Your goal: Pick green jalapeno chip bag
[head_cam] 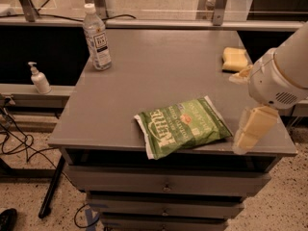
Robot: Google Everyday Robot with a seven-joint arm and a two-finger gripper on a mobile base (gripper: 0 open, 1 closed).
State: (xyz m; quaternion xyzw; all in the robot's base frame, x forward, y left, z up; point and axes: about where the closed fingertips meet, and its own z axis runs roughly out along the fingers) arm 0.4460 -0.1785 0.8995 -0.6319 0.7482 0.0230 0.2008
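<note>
1. Now the white, rounded robot arm (284,71) reaches in from the right of the view. Its cream-coloured gripper (253,130) hangs tilted over the front right corner of the grey table (159,66). It is open.
2. Just beside the gripper, toward the table's middle, the crinkly green foil jalapeno chip bag (183,125) lies flat near the front edge, apart from it.
3. Large white "Kettle" lettering runs along the bag's end farthest from the gripper; a small red-orange mark sits mid-bag, and the finer print is unreadable.
4. Beyond the gripper lies a yellow rectangular sponge (234,58).
5. Well apart, diagonally across the table, a clear plastic water bottle (96,37) stands upright, its mostly white label illegible.
</note>
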